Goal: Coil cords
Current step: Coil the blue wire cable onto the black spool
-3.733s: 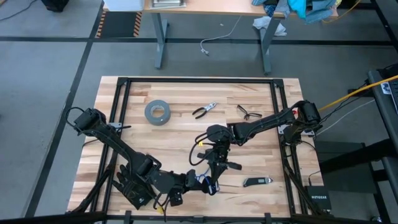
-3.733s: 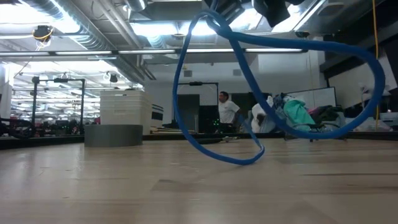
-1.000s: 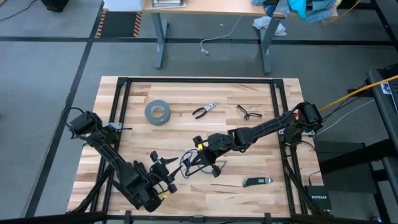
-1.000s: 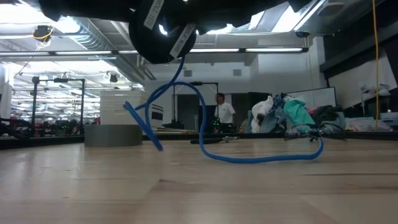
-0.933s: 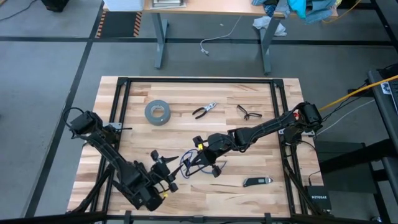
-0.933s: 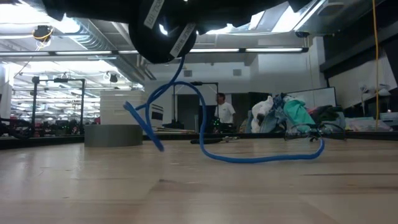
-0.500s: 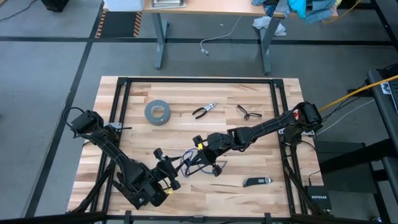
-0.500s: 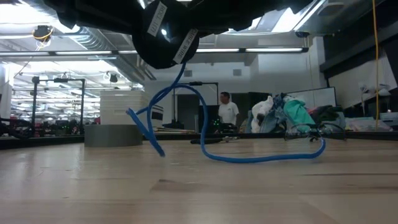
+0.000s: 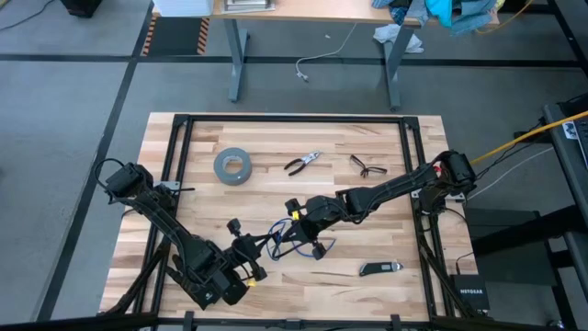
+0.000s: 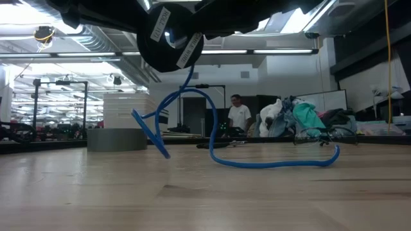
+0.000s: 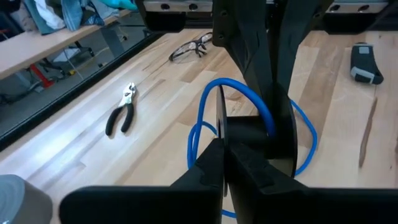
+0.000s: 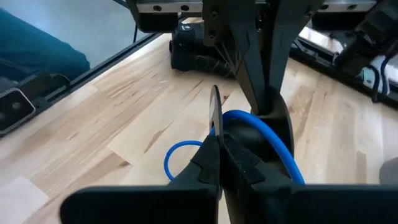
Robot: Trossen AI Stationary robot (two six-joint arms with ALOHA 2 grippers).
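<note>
The cords (image 9: 283, 237) are one blue cable in loose loops near the table's middle front. In the low view the cords (image 10: 212, 147) hang from the dark grippers above, and a long lower bend (image 10: 276, 163) lies on the wood. My left gripper (image 9: 266, 243) reaches in from the near left and is shut at the loops. My right gripper (image 9: 292, 230) comes from the right and is shut on them. The two sets of fingertips nearly meet. My left gripper is shut on a blue strand at the top of the loops (image 12: 245, 117), its fingers slanting down from the near left. The fingers themselves hide the exact spot. The loops droop slack below. My right gripper pinches the blue cord where its arc ends at the fingers (image 11: 266, 121), slanting down from the table's right. The cord hangs below it in slack loops, with the lowest bend on the table.
A grey tape roll (image 9: 233, 165) lies at the far left. Pliers (image 9: 301, 164) and glasses (image 9: 367, 166) lie toward the far edge. A small dark tool (image 9: 379, 268) lies at the near right. A person stands in the room beyond the table (image 10: 239, 117).
My left gripper has shut at the cord loops, rolling a long way. My right gripper has moved across and down with the cord. The loops hang in a different shape than before.
</note>
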